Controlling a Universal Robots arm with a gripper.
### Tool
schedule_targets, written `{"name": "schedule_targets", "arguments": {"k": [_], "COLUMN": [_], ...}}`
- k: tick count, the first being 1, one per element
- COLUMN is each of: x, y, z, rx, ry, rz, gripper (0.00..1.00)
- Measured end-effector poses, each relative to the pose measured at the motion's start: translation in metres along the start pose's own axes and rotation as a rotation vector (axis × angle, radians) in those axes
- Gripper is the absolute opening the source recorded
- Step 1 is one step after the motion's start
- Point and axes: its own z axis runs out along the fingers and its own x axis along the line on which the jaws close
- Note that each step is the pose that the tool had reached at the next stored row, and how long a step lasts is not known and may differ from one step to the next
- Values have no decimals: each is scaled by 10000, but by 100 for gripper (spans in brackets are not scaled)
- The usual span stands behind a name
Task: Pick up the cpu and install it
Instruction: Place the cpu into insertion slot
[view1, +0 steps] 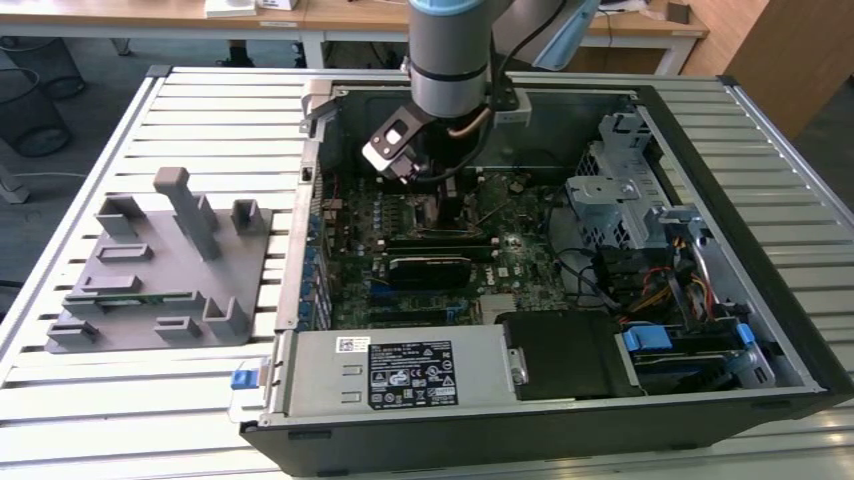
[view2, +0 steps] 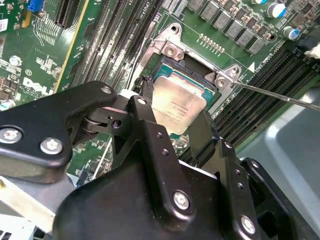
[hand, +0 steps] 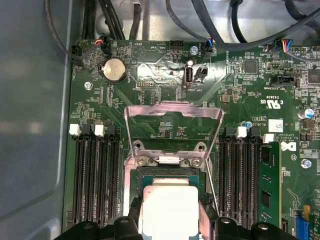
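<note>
Gripper (view2: 174, 107) clamping cpu (view2: 179, 101) by two opposite edges in second wrist view, cpu hanging at open socket (view2: 172, 62). First wrist view: cpu (hand: 170, 210) sitting between fingers (hand: 132, 212), beside raised load plate (hand: 172, 106). Exterior view: arm (view1: 447, 60) reaching into computer case (view1: 534, 430).

End effector (hand: 169, 220) sits right over the socket (hand: 165, 171), the cpu (hand: 167, 205) clamped between its fingers. The load plate (hand: 172, 125) stands raised on the socket's hinge side, so that side is walled off. The thin lever (view2: 280, 96) juts out beside the socket, just beside one finger. Memory slots (hand: 95, 175) flank the socket, lying low. Straight above the socket, the case (view1: 534, 430) is open.
</note>
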Motion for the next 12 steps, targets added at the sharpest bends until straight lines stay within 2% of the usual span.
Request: {"name": "schedule_targets", "arguments": {"k": [12], "x": [2], "y": [0], "z": [41], "rx": [-1], "ry": [-3], "rz": [84], "gripper": [53]}}
